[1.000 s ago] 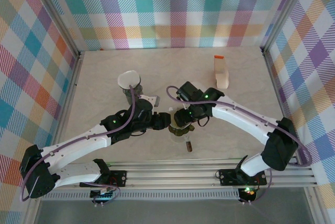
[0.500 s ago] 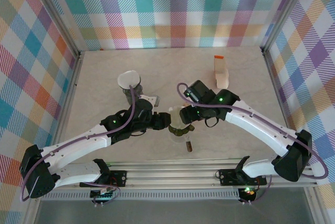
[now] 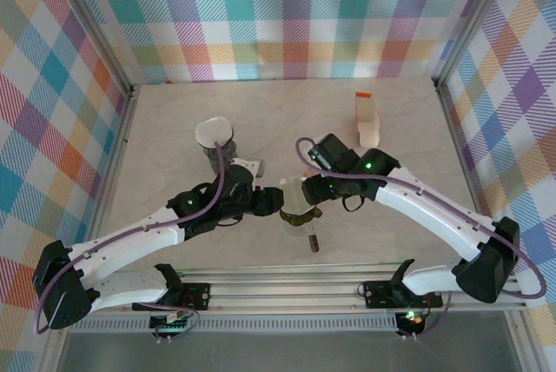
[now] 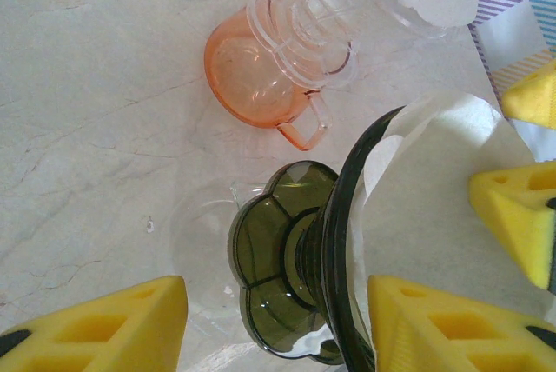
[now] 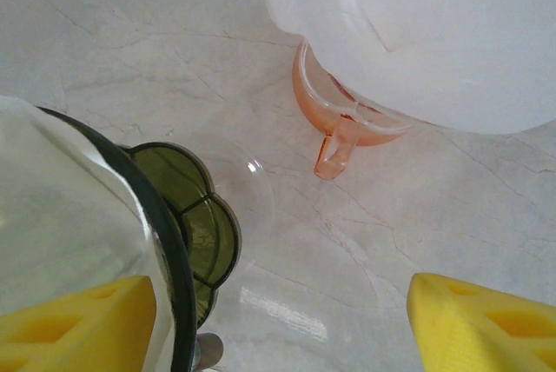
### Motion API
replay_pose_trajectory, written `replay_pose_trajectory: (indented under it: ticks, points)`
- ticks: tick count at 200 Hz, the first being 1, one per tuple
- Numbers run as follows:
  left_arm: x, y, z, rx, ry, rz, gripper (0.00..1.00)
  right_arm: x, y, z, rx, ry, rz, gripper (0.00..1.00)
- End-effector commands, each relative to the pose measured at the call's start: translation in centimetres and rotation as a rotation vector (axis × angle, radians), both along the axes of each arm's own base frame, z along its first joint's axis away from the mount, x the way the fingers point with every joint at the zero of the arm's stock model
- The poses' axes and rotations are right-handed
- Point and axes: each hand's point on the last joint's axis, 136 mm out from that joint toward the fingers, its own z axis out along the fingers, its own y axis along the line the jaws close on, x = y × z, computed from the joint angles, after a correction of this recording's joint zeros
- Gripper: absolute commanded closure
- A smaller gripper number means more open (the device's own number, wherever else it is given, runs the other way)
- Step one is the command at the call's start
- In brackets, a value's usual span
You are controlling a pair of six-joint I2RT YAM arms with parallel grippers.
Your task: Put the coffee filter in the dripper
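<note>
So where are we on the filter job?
Done: the white filter sits inside the green dripper. In hand: left claw straddles the dripper, right claw open with a finger at the paper. To do: probably seating it flush, then backing off.

Green dripper (image 4: 282, 276) fills the gap of the left gripper (image 4: 276, 324), right gripper (image 3: 310, 195) crowding its far rim; pink dripper (image 4: 261, 76) blocks ahead, bare table (image 4: 87, 111) opens opposite.

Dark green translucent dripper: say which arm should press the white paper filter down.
Right, probably. The right gripper, open, has one yellow finger over the white paper filter in the dark green translucent dripper; the left gripper straddles that dripper's body, seemingly steadying it.
</note>
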Motion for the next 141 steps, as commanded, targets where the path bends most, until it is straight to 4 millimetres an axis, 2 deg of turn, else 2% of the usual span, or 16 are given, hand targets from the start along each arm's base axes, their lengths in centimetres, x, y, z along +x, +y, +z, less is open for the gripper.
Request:
replay_pose_trajectory:
  ticks: [1, 19, 48, 66, 92, 109, 141]
  points:
    - [0.1, 0.6, -0.7, 0.016, 0.013, 0.014, 0.43, -0.2, 0.7, 2.2, 0.089, -0.043, 0.026, 0.24]
    - [0.1, 0.6, -0.7, 0.018, 0.013, 0.014, 0.43, -0.7, 1.5, 2.3, 0.140, -0.028, 0.054, 0.24]
    - [0.1, 0.7, -0.8, 0.019, 0.016, 0.016, 0.43, -1.3, 1.8, 0.9, 0.139, 0.022, 0.064, 0.24]
    - [0.1, 0.7, -0.8, 0.017, 0.015, 0.018, 0.43, -1.4, 1.3, 0.4, 0.117, 0.030, 0.047, 0.24]
    - [0.1, 0.5, -0.7, 0.013, 0.017, 0.014, 0.43, -0.8, -0.4, 0.0, 0.046, 0.005, -0.019, 0.24]
    - [0.1, 0.5, -0.8, 0.016, 0.018, 0.013, 0.43, -0.8, -0.6, 0.1, 0.048, -0.004, -0.025, 0.24]
    - [0.1, 0.7, -0.7, 0.013, 0.015, 0.018, 0.43, -0.8, 0.8, 1.5, 0.133, -0.030, 0.022, 0.23]
